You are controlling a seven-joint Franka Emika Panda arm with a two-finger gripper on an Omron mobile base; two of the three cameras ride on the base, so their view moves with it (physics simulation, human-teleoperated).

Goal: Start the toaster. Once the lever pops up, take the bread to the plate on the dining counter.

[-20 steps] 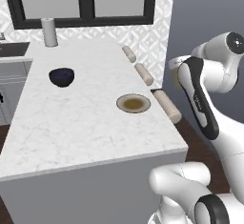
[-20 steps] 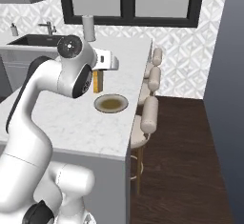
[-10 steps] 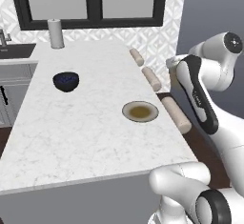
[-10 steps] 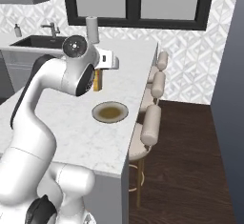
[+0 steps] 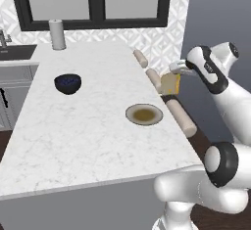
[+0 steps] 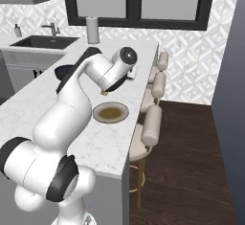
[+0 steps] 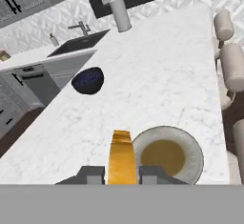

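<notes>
One slice of bread (image 7: 121,157) stands on edge between the two dark fingertips (image 7: 93,174) at the bottom centre of the hand view; the hand (image 5: 172,82) is clamped on the bread. In the left base view the hand sits right of centre, at the right edge of the surface (image 5: 88,121), with the golden slice hanging below it, up and to the right of the plate (image 5: 144,114). In the hand view the slice appears just left of the plate's rim, its lower part overlapping that rim in the picture; whether they touch I cannot tell.

One plate lies on the surface, round and beige with a darker centre, at the middle of the left base view and lower right of the hand view. One dark blue bowl (image 5: 67,83) sits well apart from it, at left centre of the left base view. One white paper-towel roll (image 5: 57,34) stands upright at the far end, upper left. Three padded stool backs (image 6: 153,106) line the surface's right edge in the right base view. One sink (image 6: 38,42) with one faucet (image 6: 50,28) shows at upper left there.
</notes>
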